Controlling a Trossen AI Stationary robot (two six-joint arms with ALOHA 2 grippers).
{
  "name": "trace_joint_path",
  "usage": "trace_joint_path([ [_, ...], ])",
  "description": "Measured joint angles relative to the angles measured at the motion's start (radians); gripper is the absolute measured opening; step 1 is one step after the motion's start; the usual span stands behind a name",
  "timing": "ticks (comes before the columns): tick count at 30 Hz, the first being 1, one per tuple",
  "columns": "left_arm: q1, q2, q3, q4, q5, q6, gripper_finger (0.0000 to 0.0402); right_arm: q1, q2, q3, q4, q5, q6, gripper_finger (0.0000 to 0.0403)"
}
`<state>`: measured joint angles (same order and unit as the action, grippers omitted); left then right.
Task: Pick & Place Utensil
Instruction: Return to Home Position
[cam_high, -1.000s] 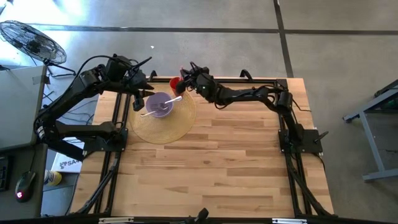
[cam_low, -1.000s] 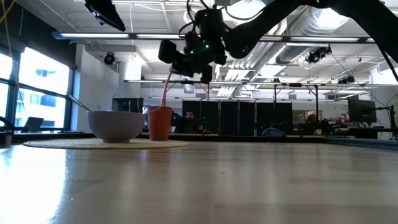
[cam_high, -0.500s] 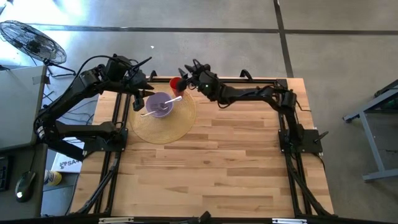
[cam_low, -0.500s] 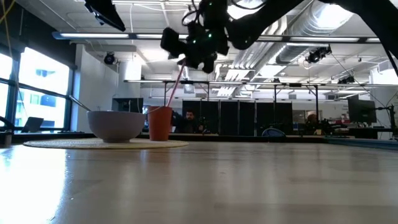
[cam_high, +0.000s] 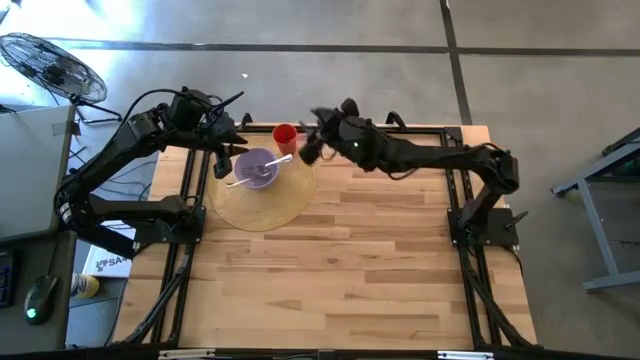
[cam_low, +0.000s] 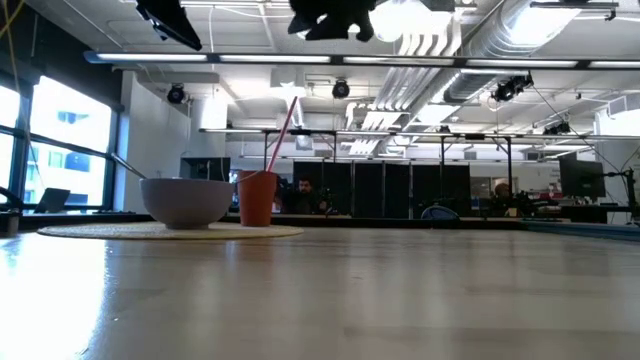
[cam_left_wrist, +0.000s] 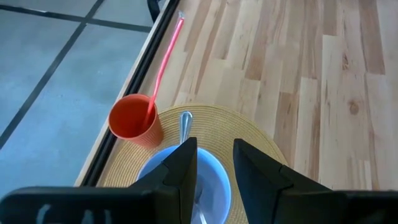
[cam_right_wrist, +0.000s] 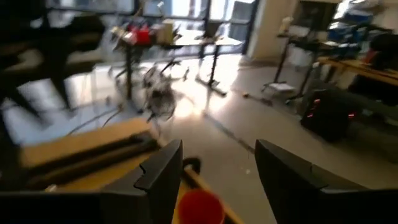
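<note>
A red cup (cam_high: 285, 134) stands on the far edge of a round woven placemat (cam_high: 262, 200). A thin pink straw (cam_low: 281, 135) stands in the cup with its lower end inside, and leans on the rim. Beside the cup sits a purple bowl (cam_high: 258, 168) with a metal spoon (cam_left_wrist: 185, 124) resting in it, handle over the rim. My right gripper (cam_high: 308, 140) hovers open, high and just right of the cup (cam_right_wrist: 199, 208), holding nothing. My left gripper (cam_left_wrist: 214, 165) hangs open above the bowl (cam_left_wrist: 211, 180), clear of it.
The placemat lies near the table's far left corner, close to the dark metal frame rail (cam_left_wrist: 134, 81) along the far edge. Bare wooden tabletop (cam_high: 380, 260) stretches over the middle, right and near side. A fan (cam_high: 50, 65) stands on the floor beyond the left arm.
My right gripper has let go of the straw, risen and drawn back toward the table's right, away from the cup. The straw has stayed in the cup and now leans further over against its rim. The left arm has kept still.
</note>
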<state>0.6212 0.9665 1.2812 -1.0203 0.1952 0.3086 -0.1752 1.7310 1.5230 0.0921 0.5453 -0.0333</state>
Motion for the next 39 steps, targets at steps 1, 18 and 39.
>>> trace_joint_path([
  [1,0.000,0.000,0.000,0.000,-0.001,0.000,0.0101,0.017,-0.016,0.000,-0.052,-0.021,0.000,0.0197],
  [18,0.000,0.000,0.000,0.000,-0.005,0.000,0.0101,0.323,0.049,0.000,-0.501,-0.216,0.105,0.0197],
  [39,0.000,-0.092,-0.236,0.305,0.386,-0.056,0.0101,0.479,0.225,-0.048,-0.346,-0.217,0.133,0.0197],
])
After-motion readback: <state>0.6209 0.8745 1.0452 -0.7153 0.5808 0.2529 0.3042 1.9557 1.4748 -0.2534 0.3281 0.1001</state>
